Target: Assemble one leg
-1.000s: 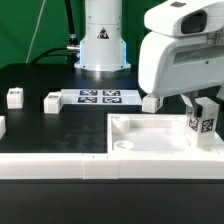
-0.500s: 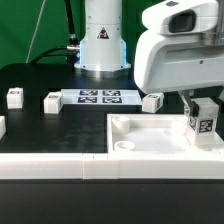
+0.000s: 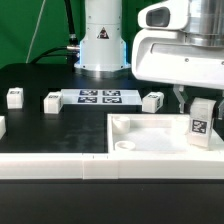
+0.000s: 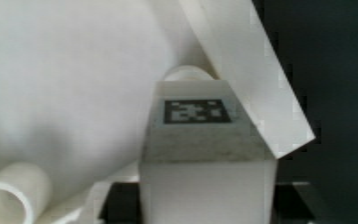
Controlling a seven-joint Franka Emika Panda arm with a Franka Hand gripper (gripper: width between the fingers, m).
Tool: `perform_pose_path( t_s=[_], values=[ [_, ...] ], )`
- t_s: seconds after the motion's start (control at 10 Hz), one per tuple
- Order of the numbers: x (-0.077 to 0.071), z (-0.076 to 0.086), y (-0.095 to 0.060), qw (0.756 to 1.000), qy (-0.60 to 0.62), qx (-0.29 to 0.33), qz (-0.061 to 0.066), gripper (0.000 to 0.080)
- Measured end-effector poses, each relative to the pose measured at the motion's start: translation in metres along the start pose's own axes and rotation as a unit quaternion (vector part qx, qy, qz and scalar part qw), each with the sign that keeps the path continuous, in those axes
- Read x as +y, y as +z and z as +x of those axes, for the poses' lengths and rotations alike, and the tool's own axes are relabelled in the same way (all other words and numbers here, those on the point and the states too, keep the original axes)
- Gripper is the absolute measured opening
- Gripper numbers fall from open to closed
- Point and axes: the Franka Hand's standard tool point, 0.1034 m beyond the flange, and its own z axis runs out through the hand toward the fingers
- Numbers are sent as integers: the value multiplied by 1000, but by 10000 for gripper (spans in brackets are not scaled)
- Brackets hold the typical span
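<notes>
Since a second ago the arm point(image 3: 175, 50) has shifted only slightly in the exterior view. One of the loose legs point(image 3: 152, 101), earlier half hidden behind the arm's body, now shows whole on the counter point(image 3: 40, 125), just beyond the panel's far rim. The held leg point(image 3: 202, 123) has tilted: it stood nearly plumb before and now leans a little. It has hardly shifted sideways. The tool point(image 3: 201, 104) is closed narrowly on the leg's upper end, with a dark finger at either side. The leg's long axis runs from 12 to 6 o'clock, and its tag point(image 3: 200, 125) faces the exterior camera squarely. It sits at the 3 o'clock end of the panel point(image 3: 150, 140), inside the raised rim. Whether its foot touches the panel floor cannot be told. In the wrist view the leg point(image 4: 202, 160) runs lengthwise away from the camera, its tag point(image 4: 197, 110) on the face toward the lens. The panel's rim crosses slantwise just behind it, and a round corner hole shows off to one side. Two more loose legs lie at 9 o'clock on the counter, beside the marker board point(image 3: 100, 97), unmoved.
</notes>
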Motion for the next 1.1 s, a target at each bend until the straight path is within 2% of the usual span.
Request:
perform_pose_path(
  t_s=[0.3,0.6,0.9,1.1],
  values=[
    [3,0,0,987,162,1,-4,292],
    [3,-2,1,950,312,5,-11,292],
    [6,-1,1,929,370,-4,-8,292],
    [5,-2,1,939,343,-4,-8,293]
  ],
)
